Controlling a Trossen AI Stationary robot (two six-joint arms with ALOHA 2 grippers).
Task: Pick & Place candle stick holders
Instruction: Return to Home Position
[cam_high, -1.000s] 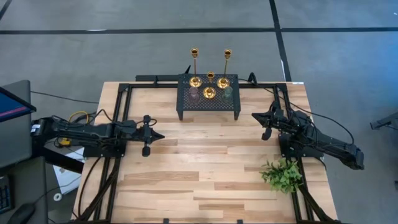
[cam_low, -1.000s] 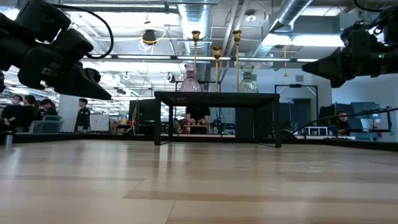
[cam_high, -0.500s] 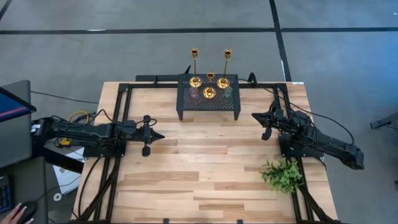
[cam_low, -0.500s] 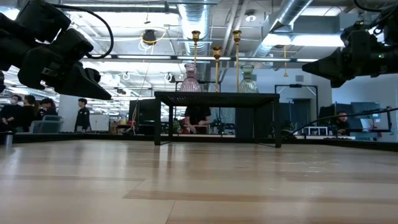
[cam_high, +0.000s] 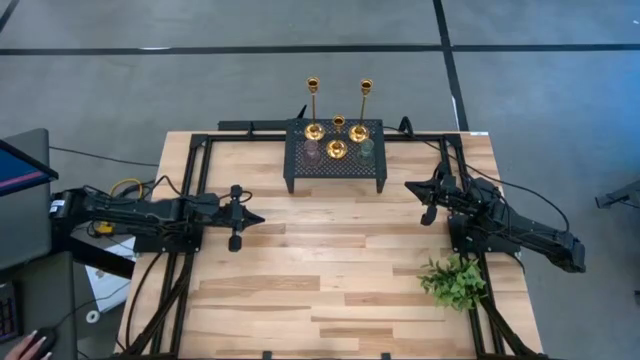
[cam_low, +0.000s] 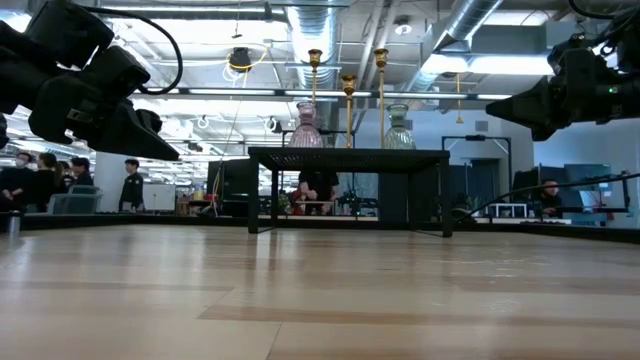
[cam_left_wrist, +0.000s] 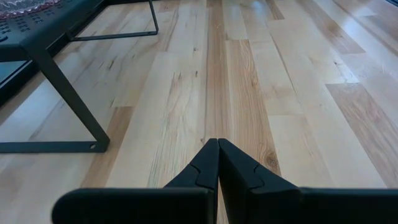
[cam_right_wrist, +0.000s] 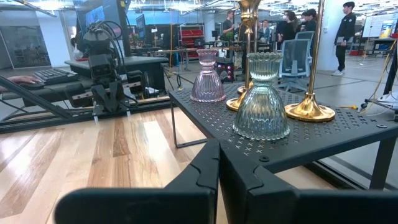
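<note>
Landmark: black perforated rack, standing at the far middle edge of the wooden table.
Left tall candlestick: upright on the rack top, at the rear, on the left arm's side.
Right tall candlestick: upright on the rack top, at the rear, on the right arm's side.
Short candlestick: upright on the rack top, between the two tall ones and a little forward of them.
Pink holder: on the rack top, just beside the left tall candlestick's base.
Green holder: on the rack top, just beside the right tall candlestick's base.
Left gripper: above bare table, in front of the rack and off to its left-arm side, well apart from it. Fingers pressed together, grasping nothing.
Right gripper: raised near the rack's right-arm end, pointing toward it. Fingers pressed together, grasping nothing.
Plant sprig: on the table, well forward of the rack, beside the right arm.
</note>
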